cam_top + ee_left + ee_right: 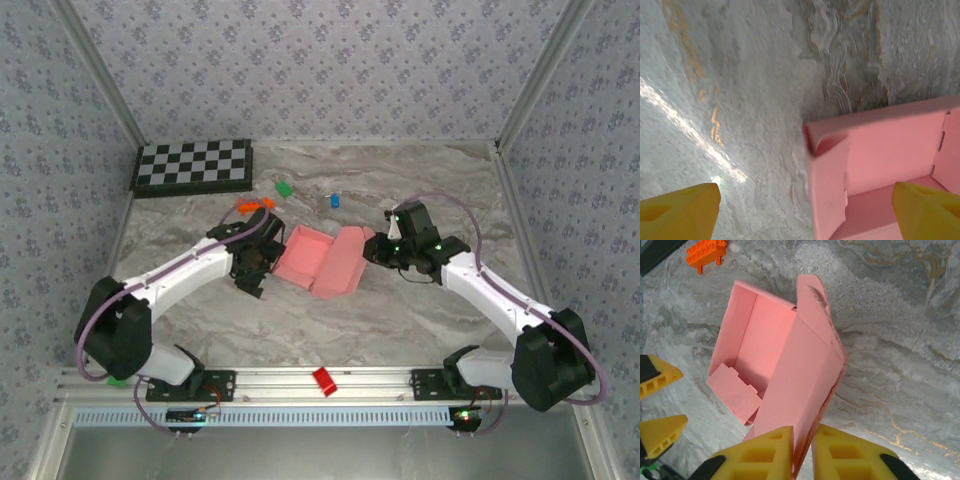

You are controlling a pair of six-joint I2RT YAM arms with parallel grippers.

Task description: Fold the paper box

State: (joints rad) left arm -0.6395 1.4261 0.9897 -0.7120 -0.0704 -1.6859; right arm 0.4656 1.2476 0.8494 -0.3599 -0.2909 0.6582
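Near the middle of the marbled counter (400,320), between the two arms: the paper box (318,258), salmon-pink and half made up, with an open tray on its left and a wide lid panel slanting up on its right. Left claw (805,222) released, spread wide astride the tray's corner wall, one yellow fingertip (680,215) out over bare counter, the other above the inside of the tray; no contact with the card to be made out. From above, parked just beside the box's left edge. Right claw (802,457) clenched on the free edge of the lid panel, thin card pinched between its two yellow fingers (760,455), panel tilted over the tray rather than lying flat. Inside the tray, at one end, a small stepped flap folded down against the floor. At the far left of the counter: a black-and-white checkerboard (192,166), lying flat by the wall. Beyond the box and apart from it: an orange brick (248,205) near the left arm's wrist, a green bit (284,186) farther back, a blue bit (335,200) to its right. On the metal rail (380,378) at the near edge, between the two arm bases: a red bit (324,381).
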